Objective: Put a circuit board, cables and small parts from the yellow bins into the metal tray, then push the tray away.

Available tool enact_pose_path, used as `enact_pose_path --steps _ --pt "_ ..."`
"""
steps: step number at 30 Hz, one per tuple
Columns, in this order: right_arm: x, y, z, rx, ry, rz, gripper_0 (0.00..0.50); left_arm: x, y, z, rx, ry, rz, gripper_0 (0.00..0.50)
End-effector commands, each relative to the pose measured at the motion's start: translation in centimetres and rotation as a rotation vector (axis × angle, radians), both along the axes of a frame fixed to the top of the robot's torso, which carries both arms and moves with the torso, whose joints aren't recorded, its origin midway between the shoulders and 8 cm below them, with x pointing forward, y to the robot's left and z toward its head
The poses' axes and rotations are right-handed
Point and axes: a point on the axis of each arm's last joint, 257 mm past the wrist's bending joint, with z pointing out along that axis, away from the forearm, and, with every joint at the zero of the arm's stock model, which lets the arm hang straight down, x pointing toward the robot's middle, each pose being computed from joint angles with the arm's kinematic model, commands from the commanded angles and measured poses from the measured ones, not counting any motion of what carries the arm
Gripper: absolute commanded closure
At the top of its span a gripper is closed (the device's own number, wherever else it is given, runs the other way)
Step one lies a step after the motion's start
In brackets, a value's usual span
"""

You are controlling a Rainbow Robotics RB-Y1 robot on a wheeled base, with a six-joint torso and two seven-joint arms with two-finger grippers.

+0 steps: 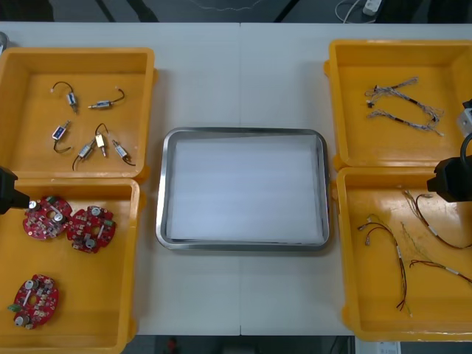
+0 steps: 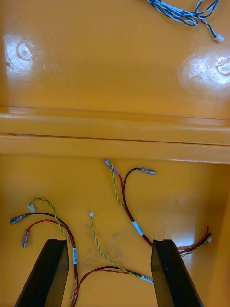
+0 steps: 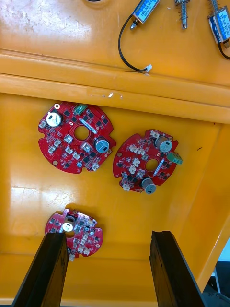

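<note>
Red round circuit boards (image 3: 76, 136), 8 o'clock of rectangular metal tray (image 1: 164, 192); left end effector (image 3: 109, 237) wide above; right end effector (image 2: 109, 242) wide over loosely spread red-and-yellow cables (image 2: 127, 201), 4 o'clock: several may lift together.

The metal tray (image 1: 164, 184) lies flat on the table, shiny at the rim and bare white inside. Left of the tray, the far left yellow bin (image 1: 29, 118) holds six small metal parts (image 1: 59, 133) with curled black leads, and the near left yellow bin (image 1: 81, 295) holds three round red circuit boards (image 1: 90, 228), face up. Right of the tray, the far right yellow bin (image 1: 354, 133) holds twisted blue and white cables (image 2: 175, 12), and the near right yellow bin (image 1: 435, 310) holds black cables (image 2: 125, 199) and red and yellow cables (image 1: 403, 276), loosely spread
</note>
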Motion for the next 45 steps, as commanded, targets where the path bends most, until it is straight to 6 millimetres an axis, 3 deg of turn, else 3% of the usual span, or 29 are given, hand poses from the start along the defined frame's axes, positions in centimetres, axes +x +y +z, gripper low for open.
enact_pose_path --steps 1,45 --pt "-0.42 -1.70 1.56 -0.023 -0.034 -0.044 0.000 -0.36 1.35 1.43 0.075 -0.022 -0.051 0.000" --pt "-0.42 -1.70 1.56 -0.023 -0.034 -0.044 0.000 -0.36 1.35 1.43 0.075 -0.022 -0.051 0.000"
